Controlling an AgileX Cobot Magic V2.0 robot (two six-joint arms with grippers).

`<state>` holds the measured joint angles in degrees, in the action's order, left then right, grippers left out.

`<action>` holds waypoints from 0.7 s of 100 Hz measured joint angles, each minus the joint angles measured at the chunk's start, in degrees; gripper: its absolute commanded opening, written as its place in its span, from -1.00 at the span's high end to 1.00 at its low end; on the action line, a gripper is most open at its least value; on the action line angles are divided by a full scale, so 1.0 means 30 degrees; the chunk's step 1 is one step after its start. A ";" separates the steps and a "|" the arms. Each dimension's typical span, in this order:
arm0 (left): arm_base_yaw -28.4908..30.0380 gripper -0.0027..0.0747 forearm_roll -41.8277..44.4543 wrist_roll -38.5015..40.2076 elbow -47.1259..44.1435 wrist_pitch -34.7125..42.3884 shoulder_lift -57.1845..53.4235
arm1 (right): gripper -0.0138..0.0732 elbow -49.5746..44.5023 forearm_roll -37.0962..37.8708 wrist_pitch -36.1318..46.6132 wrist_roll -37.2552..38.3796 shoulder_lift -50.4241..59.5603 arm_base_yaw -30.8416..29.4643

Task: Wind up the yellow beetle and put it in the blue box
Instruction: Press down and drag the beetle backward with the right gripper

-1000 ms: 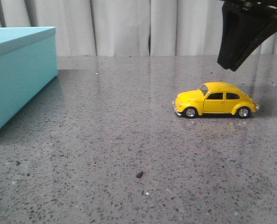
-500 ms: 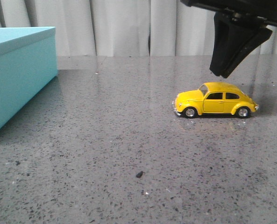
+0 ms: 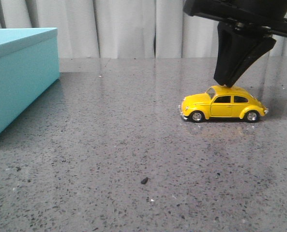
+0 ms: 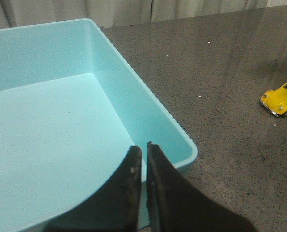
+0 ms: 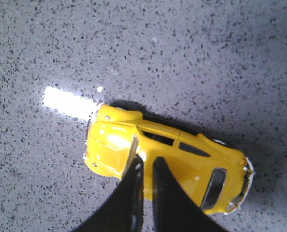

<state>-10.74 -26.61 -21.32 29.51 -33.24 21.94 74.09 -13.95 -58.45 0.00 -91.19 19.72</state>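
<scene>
The yellow beetle point(image 3: 223, 104) stands on its wheels on the grey table, right of centre, nose to the left. My right gripper point(image 3: 225, 83) hangs straight over its roof, tips at or just above the roof, fingers nearly together and holding nothing. In the right wrist view the beetle point(image 5: 172, 154) lies under the gripper point(image 5: 148, 164). The blue box point(image 3: 17, 72) stands open at the far left. My left gripper point(image 4: 144, 150) hovers over the box point(image 4: 61, 130), fingers nearly closed and empty. The beetle also shows in the left wrist view point(image 4: 282, 98).
A small dark speck point(image 3: 144, 181) lies on the speckled grey table point(image 3: 109, 145) near the front. Pale curtains hang behind the table's far edge.
My right gripper has come down and a little left, from well above the beetle to its roof. The beetle and the box have not moved.
</scene>
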 measured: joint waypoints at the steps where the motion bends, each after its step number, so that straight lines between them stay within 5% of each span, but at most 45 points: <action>1: 0.0000 0.98 0.0000 0.0000 0.0000 0.0000 0.0000 | 0.79 0.0000 0.0000 0.0000 0.0000 -0.0005 0.0000; 70: 0.0000 0.98 0.0000 0.0000 0.0000 0.0000 0.0000 | 0.79 0.0279 0.0325 -0.0270 0.0000 -0.0909 0.0024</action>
<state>-10.74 -26.61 -21.32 29.51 -33.24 21.94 74.93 -12.97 -59.26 0.00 -93.92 19.79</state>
